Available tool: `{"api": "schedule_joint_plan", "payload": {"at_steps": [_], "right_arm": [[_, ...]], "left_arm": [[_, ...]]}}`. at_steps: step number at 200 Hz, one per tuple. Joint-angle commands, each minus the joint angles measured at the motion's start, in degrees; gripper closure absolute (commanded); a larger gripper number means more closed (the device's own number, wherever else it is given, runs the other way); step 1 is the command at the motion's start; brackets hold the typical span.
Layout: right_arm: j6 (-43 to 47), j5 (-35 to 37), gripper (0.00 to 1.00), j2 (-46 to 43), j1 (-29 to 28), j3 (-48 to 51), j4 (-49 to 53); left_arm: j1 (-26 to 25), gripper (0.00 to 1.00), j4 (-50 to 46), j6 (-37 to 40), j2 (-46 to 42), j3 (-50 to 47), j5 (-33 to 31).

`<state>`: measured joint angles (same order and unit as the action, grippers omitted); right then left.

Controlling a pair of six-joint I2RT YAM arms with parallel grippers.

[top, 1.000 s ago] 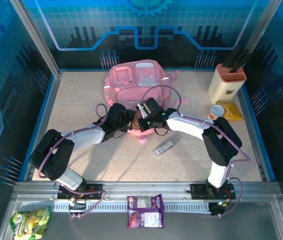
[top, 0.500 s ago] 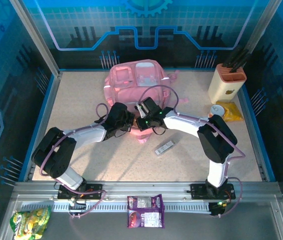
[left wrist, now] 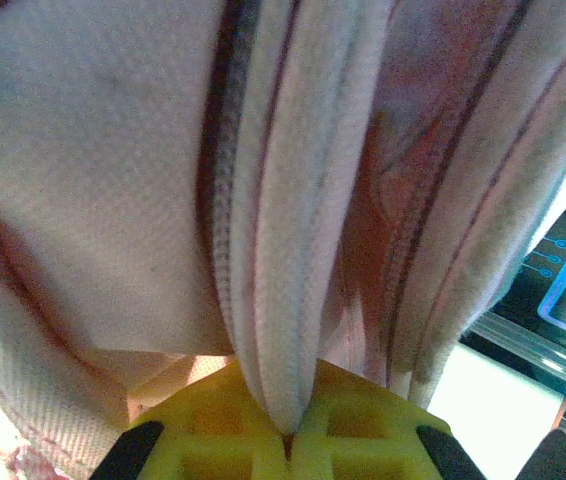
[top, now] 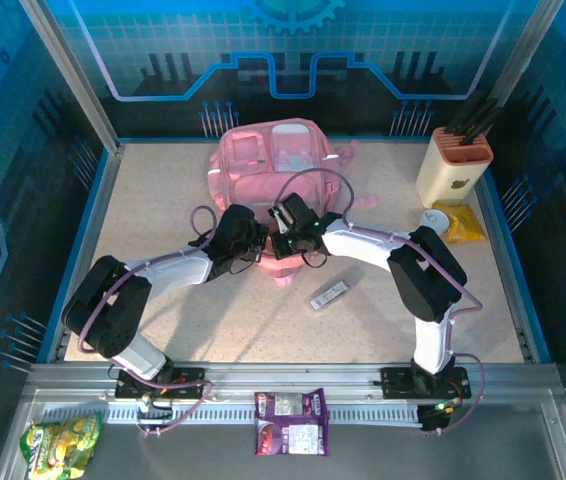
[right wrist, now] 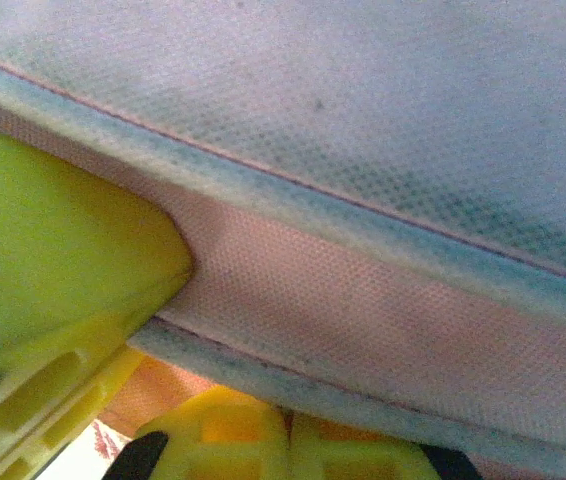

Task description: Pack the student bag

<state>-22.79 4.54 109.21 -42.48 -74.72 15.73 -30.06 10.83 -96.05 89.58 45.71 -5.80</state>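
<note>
Two arms under my control meet at the near edge of the student bag, which lies on the table. Left gripper pinches a piped fold of it; right gripper, just beside, is pressed together on its pink edge band

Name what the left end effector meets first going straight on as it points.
The student bag: the left end effector is shut on a fold of its fabric, with more bag directly ahead.
</note>
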Motion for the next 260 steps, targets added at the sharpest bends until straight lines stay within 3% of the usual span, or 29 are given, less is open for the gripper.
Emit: {"api": "schedule_joint_plan", "payload": {"at_steps": [1,24,55,84,111,135,146,159,183,208,229,260], "right_arm": [[1.19,4.44,1.00,-4.04,-0.59,1.90,-1.98],[3.27,6.03,1.00,-8.75,-0.01,4.60,0.10],[4.59,5.82,1.00,-14.90,3.21,10.94,3.03],[5.86,3.87,1.00,-18.22,6.88,13.47,4.67],[10.73,9.96,1.00,-17.07,-1.87,8.70,8.82],[6.61,1.72,1.00,-14.59,-2.36,6.96,5.77],[5.49,-0.17,1.00,-13.90,-2.68,6.18,4.26],[4.02,-2.39,1.00,-13.78,-2.68,6.52,1.26],[1.93,-4.70,1.00,-12.32,-2.68,6.18,-1.11],[0.80,-5.33,1.00,-10.89,-2.68,6.57,-2.19],[0.38,-5.89,1.00,-10.12,-2.69,6.28,-2.31],[0.47,-5.09,1.00,-10.25,-2.67,6.31,-1.98]], "left_arm": [[-0.90,1.00,1.00,2.08,-4.27,1.10,-0.56],[1.28,1.00,-1.50,5.97,-7.67,0.68,-0.03],[6.75,1.00,-8.42,12.68,-12.77,1.76,5.20],[13.69,1.00,-9.01,20.57,-14.51,1.34,11.34],[18.16,1.00,-9.76,26.10,-9.85,6.13,20.48],[19.54,1.00,-7.78,26.88,-8.02,6.23,21.28],[20.56,0.89,-6.36,28.67,-7.21,6.55,22.38],[21.32,0.66,-8.70,30.56,-7.21,7.40,22.42],[19.91,0.43,-7.36,27.65,-10.52,3.70,21.93],[13.64,0.32,-2.68,18.20,-15.35,-3.73,15.32],[7.64,0.30,-4.39,11.41,-15.95,-4.92,9.64],[1.20,0.34,1.35,2.57,-11.91,-6.10,4.30]]}}
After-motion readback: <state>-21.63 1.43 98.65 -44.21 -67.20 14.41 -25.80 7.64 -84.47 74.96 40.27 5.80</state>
